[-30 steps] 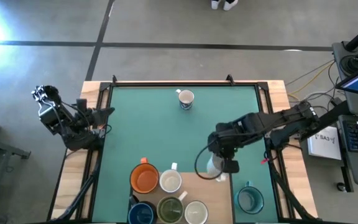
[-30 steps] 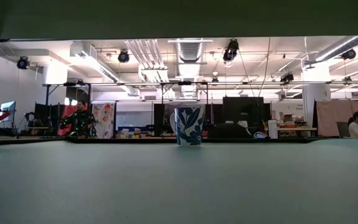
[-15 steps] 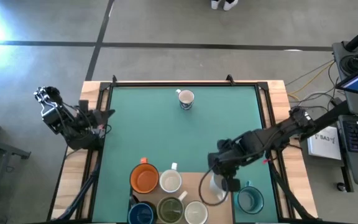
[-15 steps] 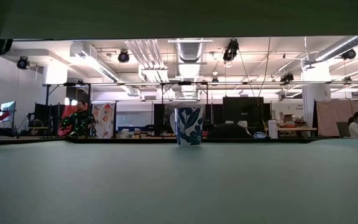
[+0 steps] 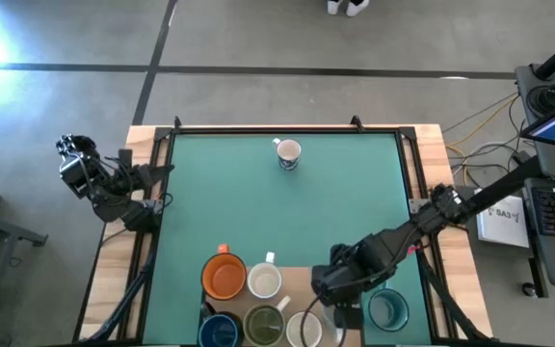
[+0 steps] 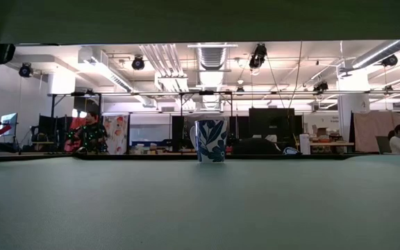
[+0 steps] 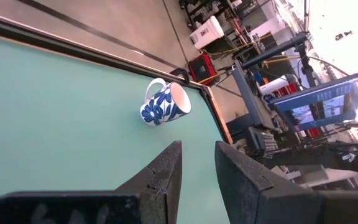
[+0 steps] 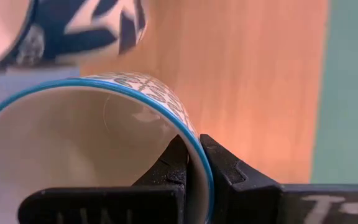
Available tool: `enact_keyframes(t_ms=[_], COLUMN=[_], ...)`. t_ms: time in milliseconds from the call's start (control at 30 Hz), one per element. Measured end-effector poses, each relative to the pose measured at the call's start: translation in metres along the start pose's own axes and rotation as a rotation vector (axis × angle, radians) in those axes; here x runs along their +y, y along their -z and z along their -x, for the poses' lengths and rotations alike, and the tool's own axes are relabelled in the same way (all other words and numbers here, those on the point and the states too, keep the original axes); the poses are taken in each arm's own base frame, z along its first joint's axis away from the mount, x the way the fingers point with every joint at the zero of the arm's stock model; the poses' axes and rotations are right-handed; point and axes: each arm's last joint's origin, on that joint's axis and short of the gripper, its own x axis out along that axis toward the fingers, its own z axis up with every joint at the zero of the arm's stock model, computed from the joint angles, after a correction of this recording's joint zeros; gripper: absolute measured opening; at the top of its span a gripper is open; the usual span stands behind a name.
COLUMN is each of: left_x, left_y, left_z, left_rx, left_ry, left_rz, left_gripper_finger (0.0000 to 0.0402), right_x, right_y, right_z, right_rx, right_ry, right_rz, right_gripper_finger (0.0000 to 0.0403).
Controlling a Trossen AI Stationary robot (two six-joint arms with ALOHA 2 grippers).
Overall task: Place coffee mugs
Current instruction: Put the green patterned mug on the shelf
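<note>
right tool (image 8: pixel 192 163) moved nearer, clamped on white mug (image 8: pixel 86 149) rim

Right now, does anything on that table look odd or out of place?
One blue-flowered mug stands alone at the far edge, away from the cluster near the front. The right gripper pinches a white blue-rimmed mug by its rim.

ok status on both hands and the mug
Right hand shut on blue-rimmed mug, over the wooden board. Left hand parked off table's left edge. Neighbouring mugs crowd it.
</note>
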Motion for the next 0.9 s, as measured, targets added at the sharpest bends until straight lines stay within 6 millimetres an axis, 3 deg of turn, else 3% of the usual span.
enact_keyframes(t_ms=[467,900], left_x=[-0.003,-0.003], left_y=[0.000,-0.001], left_z=[0.000,0.000], left_rx=[-0.058,-0.069], left_ry=[0.028,0.035], left_rz=[-0.011,-0.008], left_gripper_finger=[0.0079,0.0079], right_x=[0.026,0.027], right_y=[0.015,0.016], right_z=[-0.011,-0.012], right_rx=[0.051,0.023], right_ry=[-0.034,0.004], right_rz=[0.005,0.038], right_gripper_finger=[0.0013,0.0024])
